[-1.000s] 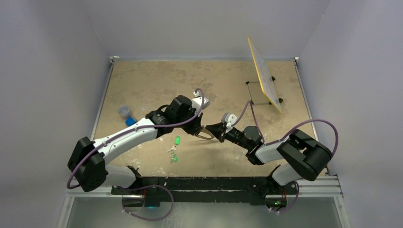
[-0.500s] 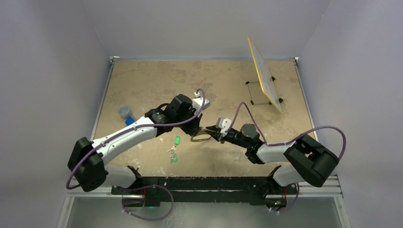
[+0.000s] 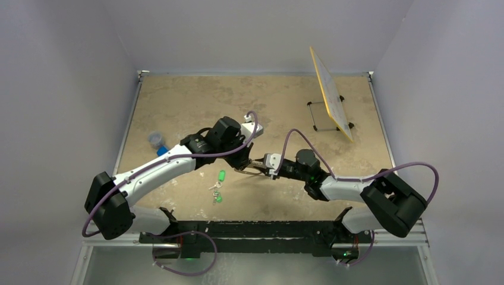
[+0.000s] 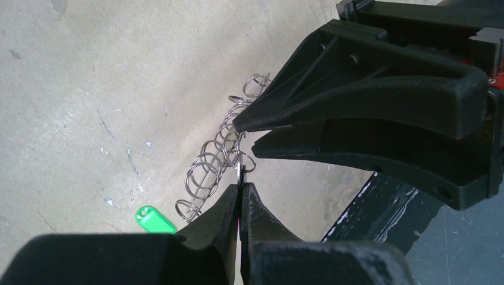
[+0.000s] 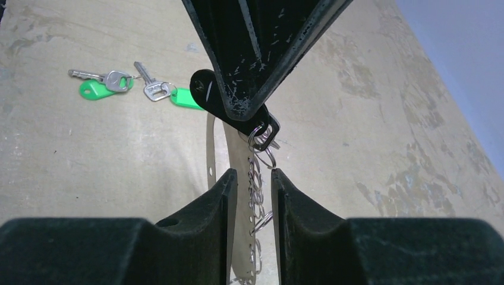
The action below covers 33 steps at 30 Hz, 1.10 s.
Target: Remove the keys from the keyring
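Observation:
The keyring is a pale strap loop (image 5: 238, 160) with a row of small split rings (image 4: 205, 169) strung along it. It hangs between my two grippers above the table. My left gripper (image 3: 245, 161) is shut on a black-headed key (image 5: 205, 89) at the loop's end. Its closed tips show in the left wrist view (image 4: 240, 189). My right gripper (image 3: 260, 167) faces it, tip to tip. Its fingers are part open around the strap and rings, as the right wrist view (image 5: 249, 178) shows. Other keys on the loop are hidden.
A bunch of silver keys with green tags (image 3: 219, 185) lies on the table just nearer than the grippers; it also shows in the right wrist view (image 5: 131, 83). A blue object (image 3: 159, 144) sits at the left. A yellow board on a stand (image 3: 331, 95) is at the back right.
My right gripper has moved only a little, and its fingers have opened partway around the strap. The left gripper has barely moved.

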Tool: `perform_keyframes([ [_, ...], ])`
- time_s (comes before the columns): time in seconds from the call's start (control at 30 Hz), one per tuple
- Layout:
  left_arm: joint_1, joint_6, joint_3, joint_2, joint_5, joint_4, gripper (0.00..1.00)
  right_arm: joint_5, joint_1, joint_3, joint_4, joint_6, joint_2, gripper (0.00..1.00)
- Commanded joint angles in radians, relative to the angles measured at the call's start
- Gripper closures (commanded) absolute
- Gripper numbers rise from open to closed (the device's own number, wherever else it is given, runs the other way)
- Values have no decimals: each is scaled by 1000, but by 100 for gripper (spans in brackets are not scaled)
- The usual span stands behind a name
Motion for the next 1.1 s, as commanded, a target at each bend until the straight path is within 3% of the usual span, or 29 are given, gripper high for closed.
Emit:
perform_keyframes([
  [0.0, -3, 30, 44, -25, 39, 9, 100, -45, 3, 25, 11, -51, -17, 69],
  [0.3, -3, 46, 54, -31, 51, -16, 100, 10, 2, 12, 57, -39, -44, 69],
  [0.83, -3, 67, 64, -28, 83, -31, 100, -135, 8, 63, -58, -116, -18, 69],
  [1.07, -3, 67, 67, -32, 72, -32, 100, -126, 15, 74, -89, -134, -8, 79],
])
